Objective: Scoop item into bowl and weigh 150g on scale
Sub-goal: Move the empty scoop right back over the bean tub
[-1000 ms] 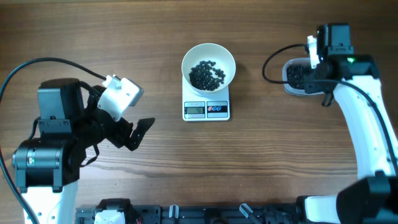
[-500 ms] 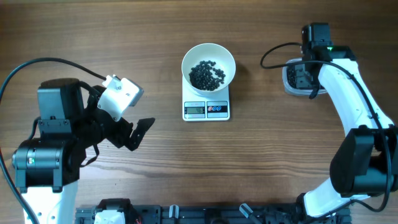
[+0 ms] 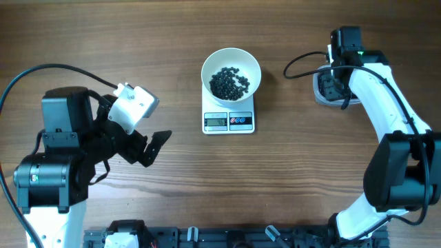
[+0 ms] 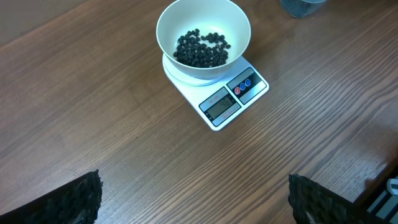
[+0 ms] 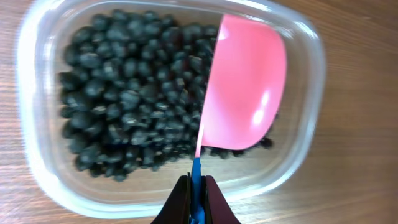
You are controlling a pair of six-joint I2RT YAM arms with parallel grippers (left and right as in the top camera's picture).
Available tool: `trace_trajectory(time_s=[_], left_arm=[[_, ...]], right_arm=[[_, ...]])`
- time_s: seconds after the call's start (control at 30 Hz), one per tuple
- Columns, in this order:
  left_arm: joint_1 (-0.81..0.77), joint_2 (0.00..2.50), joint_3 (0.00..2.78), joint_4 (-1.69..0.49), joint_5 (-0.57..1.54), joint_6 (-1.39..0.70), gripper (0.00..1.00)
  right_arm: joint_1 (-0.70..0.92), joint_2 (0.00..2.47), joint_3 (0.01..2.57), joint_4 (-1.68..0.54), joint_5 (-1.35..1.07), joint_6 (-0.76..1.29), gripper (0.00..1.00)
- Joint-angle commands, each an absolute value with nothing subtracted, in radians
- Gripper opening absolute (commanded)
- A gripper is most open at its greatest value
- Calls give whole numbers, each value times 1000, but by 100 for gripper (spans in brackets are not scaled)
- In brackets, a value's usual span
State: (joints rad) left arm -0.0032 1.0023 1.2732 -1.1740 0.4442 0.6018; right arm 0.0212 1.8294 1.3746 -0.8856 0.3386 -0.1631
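Gripped by its handle in the closed right gripper [image 5: 196,196], the pink plastic scoop [image 5: 245,87] is held in the clear tub [image 5: 28,149], with the small black pellets [image 5: 124,99] heaped to its left. The left gripper [image 4: 193,208] is seen wide open, empty.

Digits on the scale [image 4: 227,99] illegible (seemingly too small)

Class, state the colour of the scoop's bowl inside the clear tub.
The scoop is pink, best seen in the right wrist view.
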Motion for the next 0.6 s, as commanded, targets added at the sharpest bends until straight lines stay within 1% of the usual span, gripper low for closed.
trace_trajectory(time_s=[0.0, 0.1, 0.2, 0.57], left_arm=[[4, 1004, 1291, -1172, 467, 621, 100], [4, 1004, 1291, -1172, 467, 621, 100], [4, 1004, 1290, -1172, 467, 621, 100], [4, 1004, 1290, -1172, 467, 621, 100]], right_arm=[[19, 1862, 1362, -876, 173, -208, 4], [18, 1862, 1362, -879, 159, -208, 4], [10, 1862, 1362, -884, 68, -206, 4], [-87, 1861, 1362, -935, -127, -154, 4]])
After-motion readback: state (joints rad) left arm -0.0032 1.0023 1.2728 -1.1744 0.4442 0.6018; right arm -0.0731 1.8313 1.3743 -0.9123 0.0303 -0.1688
